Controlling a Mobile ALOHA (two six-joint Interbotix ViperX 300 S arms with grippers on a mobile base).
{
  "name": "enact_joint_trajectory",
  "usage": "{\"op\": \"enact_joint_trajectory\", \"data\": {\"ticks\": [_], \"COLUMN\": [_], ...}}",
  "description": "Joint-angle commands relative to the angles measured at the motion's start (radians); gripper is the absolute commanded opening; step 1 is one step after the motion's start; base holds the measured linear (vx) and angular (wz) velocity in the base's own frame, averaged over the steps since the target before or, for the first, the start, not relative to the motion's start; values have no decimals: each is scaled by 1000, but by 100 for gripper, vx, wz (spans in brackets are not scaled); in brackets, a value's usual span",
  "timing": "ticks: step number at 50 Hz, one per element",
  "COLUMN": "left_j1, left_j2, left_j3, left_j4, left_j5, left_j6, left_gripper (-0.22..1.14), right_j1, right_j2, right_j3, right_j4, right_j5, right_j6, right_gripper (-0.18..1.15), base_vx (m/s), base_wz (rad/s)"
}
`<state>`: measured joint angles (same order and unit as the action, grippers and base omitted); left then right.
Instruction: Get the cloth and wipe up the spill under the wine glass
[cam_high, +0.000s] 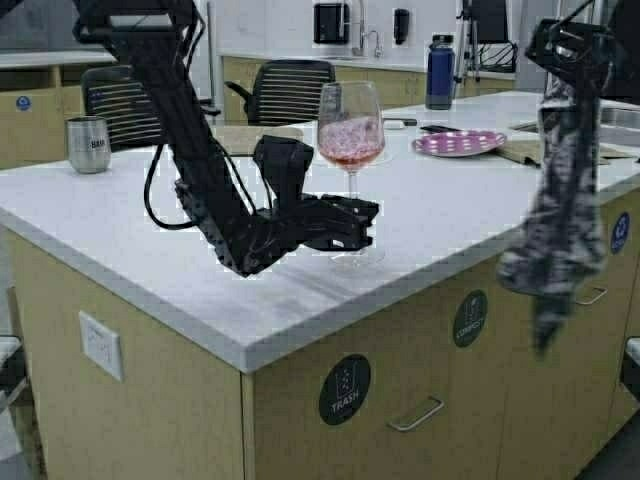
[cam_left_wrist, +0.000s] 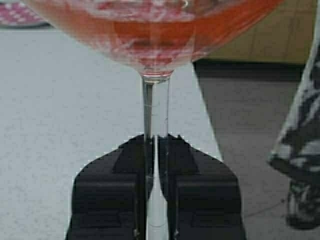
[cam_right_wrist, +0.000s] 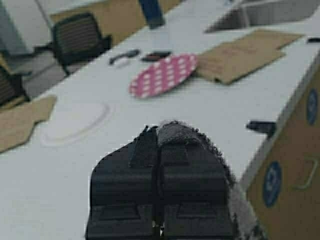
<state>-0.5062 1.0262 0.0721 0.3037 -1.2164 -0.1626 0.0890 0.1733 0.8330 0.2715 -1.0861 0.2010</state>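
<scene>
Left tool (cam_high: 362, 222) clamped on the wine glass (cam_high: 351, 130) stem, foot at or just above the surface (cam_high: 130, 240) near its front edge. Right tool (cam_high: 560, 45) pinched on the cloth (cam_high: 560, 220), hanging off the corner. You have both in hand; wiping not started.

Left gripper (cam_high: 368, 226) and wine glass (cam_high: 351, 140) block countertop (cam_high: 130, 240) edge; other items on counter elsewhere.
</scene>
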Motion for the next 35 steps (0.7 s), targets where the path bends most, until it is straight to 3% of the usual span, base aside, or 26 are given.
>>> {"op": "enact_joint_trajectory", "data": {"ticks": [1, 20, 35], "left_j1": [-6, -6, -6], "left_j2": [-15, 11, -6], "left_j3": [-37, -69, -15], "left_j4": [15, 17, 15], "left_j5": [-6, 12, -14], "left_j6": [2, 17, 64], "left_gripper": [41, 89, 94], "right_j1": [2, 2, 2], "right_j2": [-9, 6, 6], "right_j3": [-11, -15, -12], "right_j4": [-8, -28, -38], "right_j5": [-15, -15, -15], "right_j6": [-2, -2, 2], "right_gripper": [8, 8, 8], "base_vx": [0, 0, 0], "base_wz": [0, 0, 0]}}
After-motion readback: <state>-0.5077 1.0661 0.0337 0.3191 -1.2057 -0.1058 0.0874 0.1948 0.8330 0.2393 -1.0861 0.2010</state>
